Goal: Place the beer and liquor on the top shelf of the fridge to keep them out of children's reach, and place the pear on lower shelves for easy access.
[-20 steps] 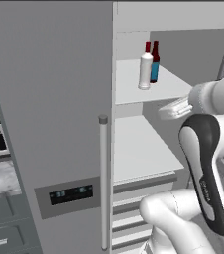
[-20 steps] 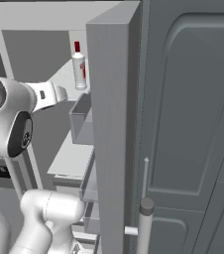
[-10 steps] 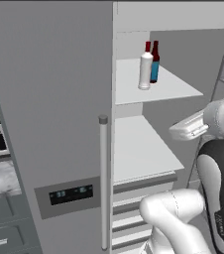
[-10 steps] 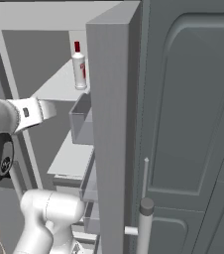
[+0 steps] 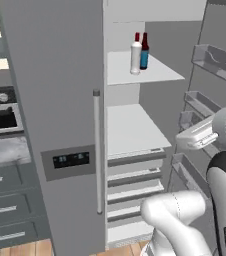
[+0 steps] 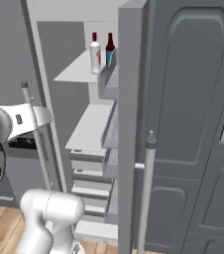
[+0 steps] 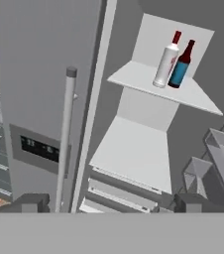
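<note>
Since a second ago the arm has swung back and low, away from the shelves. Fridge (image 5: 60, 100) stands with one door open, white inside, bar handle (image 5: 98, 150) on the shut door. Top shelf (image 5: 150, 75) carries both bottles side by side, upright: liquor (image 5: 136, 54) in front, beer (image 5: 144, 51) just behind it. Gripper (image 7: 109, 203), well apart from them, has its jaws spread wide and empty.

Blue-labelled dark beer (image 7: 180, 68), red-capped liquor (image 7: 165, 63)
</note>
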You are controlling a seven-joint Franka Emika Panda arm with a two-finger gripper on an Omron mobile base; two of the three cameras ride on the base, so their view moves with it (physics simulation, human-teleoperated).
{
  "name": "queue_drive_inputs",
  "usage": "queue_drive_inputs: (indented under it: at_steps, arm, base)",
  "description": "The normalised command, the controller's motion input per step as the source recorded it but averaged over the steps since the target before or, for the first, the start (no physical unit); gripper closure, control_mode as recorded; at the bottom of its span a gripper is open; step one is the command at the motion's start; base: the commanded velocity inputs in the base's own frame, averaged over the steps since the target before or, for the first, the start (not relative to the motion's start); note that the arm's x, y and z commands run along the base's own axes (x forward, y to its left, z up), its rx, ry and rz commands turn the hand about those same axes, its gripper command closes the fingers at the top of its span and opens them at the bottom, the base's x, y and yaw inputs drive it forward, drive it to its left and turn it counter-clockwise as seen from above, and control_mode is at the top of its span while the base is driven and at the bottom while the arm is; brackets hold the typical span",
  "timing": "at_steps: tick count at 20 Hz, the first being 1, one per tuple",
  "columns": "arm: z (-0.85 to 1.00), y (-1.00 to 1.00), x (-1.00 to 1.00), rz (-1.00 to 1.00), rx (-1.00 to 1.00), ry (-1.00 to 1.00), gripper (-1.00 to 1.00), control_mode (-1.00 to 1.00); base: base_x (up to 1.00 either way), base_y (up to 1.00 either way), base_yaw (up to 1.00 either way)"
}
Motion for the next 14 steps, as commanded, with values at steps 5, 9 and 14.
queue_drive_inputs:
  at_steps: [5,9,14]
  arm:
    - [0.00,0.00,0.00,0.00,0.00,0.00,-1.00,1.00]
    - [0.00,0.00,0.00,0.00,0.00,0.00,-1.00,1.00]
    - [0.00,0.00,0.00,0.00,0.00,0.00,-1.00,1.00]
  base:
    - [-0.63,0.74,0.30]
    - [-0.16,1.00,0.36]
    - [0.02,1.00,0.27]
